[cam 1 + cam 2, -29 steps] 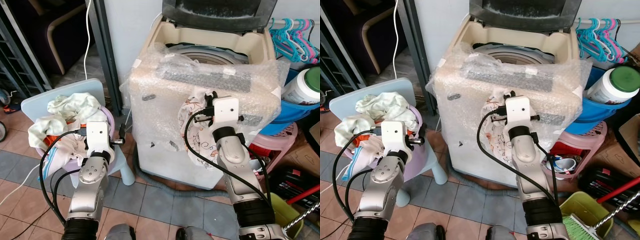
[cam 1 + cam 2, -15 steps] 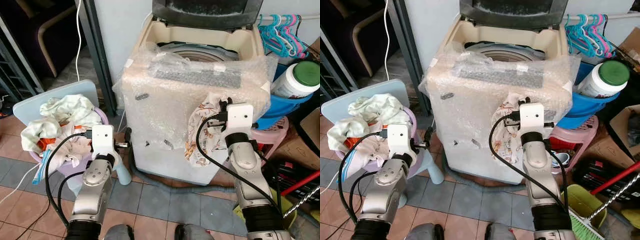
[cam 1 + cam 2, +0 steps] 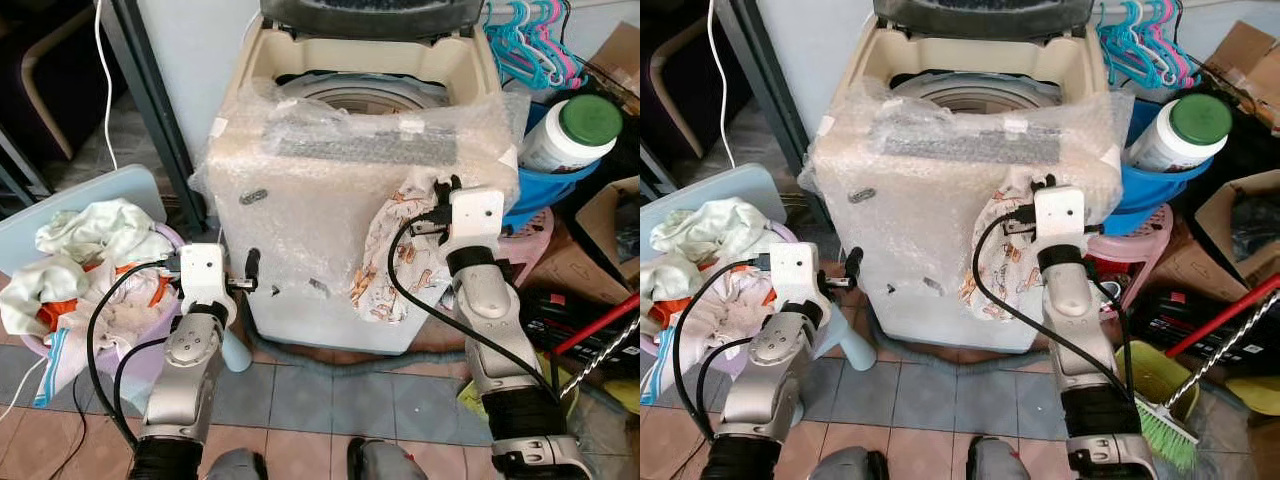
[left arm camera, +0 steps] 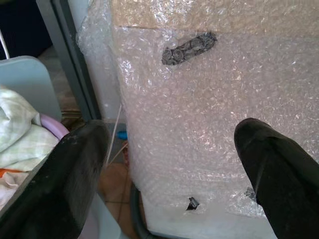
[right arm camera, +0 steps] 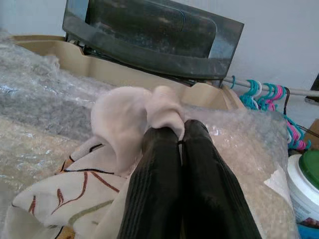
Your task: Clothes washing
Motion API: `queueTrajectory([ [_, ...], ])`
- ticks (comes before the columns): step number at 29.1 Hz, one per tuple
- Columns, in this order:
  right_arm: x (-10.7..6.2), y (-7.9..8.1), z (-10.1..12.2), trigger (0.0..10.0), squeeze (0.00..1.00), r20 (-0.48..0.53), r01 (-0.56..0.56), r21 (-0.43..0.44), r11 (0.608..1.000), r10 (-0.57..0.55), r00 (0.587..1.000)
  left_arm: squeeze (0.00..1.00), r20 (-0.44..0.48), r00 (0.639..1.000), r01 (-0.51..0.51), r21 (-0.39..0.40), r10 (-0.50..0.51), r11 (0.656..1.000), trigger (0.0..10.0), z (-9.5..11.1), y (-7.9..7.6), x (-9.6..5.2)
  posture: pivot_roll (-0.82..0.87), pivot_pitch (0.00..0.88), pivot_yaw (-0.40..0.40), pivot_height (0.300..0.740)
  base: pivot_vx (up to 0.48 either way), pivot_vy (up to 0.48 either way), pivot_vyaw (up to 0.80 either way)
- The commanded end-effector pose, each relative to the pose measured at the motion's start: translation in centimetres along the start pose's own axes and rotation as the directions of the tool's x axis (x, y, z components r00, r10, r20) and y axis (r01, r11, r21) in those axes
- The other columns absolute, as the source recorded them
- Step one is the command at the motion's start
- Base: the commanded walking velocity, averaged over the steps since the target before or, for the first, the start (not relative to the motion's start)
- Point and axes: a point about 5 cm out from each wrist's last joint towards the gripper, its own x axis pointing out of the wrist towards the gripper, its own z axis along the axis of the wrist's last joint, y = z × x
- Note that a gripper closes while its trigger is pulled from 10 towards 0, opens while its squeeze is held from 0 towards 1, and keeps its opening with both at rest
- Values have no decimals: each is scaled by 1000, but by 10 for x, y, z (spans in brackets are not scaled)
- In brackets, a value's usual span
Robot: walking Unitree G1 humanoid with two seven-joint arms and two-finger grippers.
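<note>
Patterned cloth [image 3: 385, 265]: pinched at its top between the right gripper's fingers, hanging down below them against the bubble-wrapped front of the washing machine [image 3: 330, 200].
Right gripper [image 5: 180, 130]: fingers pressed together on a fold of the cloth, which bunches just past the fingertips.
Left gripper [image 4: 174, 159]: fingers spread apart, nothing between them, facing the washer's front.
Laundry basket [image 3: 25, 345]: beside the left gripper's outer finger, heaped with clothes [image 3: 90, 260].
Washer lid [image 5: 149, 35]: raised, beyond the right fingertips.
</note>
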Motion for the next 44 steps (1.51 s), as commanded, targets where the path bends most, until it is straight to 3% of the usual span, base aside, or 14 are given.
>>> queueTrajectory([
  [1,10,7,19,10000,0,98,-59,-35,998,62,993,0,-49,997,-51,16,52,999,10000,-6,8,-2,-20,90,40,740,0,0,0],
  [6,41,10,58,10000,0,242,-156,-137,978,185,952,0,-94,994,-60,8,60,998,10000,-11,9,-2,-19,79,30,740,0,0,0],
  [10,50,15,64,10000,0,275,-163,-171,972,206,939,0,-97,993,-71,-11,70,997,10000,-10,9,0,-3,75,15,740,63,0,0],
  [20,66,21,73,10000,0,319,-138,-107,985,165,933,0,-93,993,-68,-15,66,998,10000,-6,11,6,21,69,11,740,429,0,0],
  [25,76,15,87,10000,0,366,-154,-186,970,214,906,0,-96,993,-71,-28,68,997,10000,-3,6,8,4,71,9,740,229,0,333],
  [35,95,7,109,10000,0,416,-105,-204,973,184,890,0,-105,988,-122,-57,115,991,10000,-8,10,-3,25,68,3,740,0,0,590],
  [37,99,6,110,10000,0,408,-69,-208,976,151,900,0,-128,984,-133,-44,127,990,10000,-9,12,-3,28,69,2,740,0,0,206],
  [39,110,-4,100,10000,0,285,-13,-151,989,56,957,0,-149,980,-136,-29,130,990,10000,-13,15,-4,34,71,0,740,0,0,0],
  [40,110,-4,100,10000,0,285,-13,-151,989,56,957,0,-149,980,-136,-29,130,990,10000,-13,15,-4,34,71,0,740,0,0,0],
  [42,118,-21,87,10000,0,148,60,-80,995,-48,988,0,-141,982,-128,-26,123,991,10000,-13,16,-5,37,72,0,740,0,0,0],
  [43,118,-21,87,10000,0,148,60,-80,995,-48,988,0,-141,982,-128,-26,123,991,10000,-13,16,-5,37,72,0,740,0,0,0],
  [44,121,-37,74,10000,0,6,126,-42,991,-126,992,0,-145,983,-121,-19,117,992,10000,-13,16,-6,37,73,0,740,0,0,0],
])
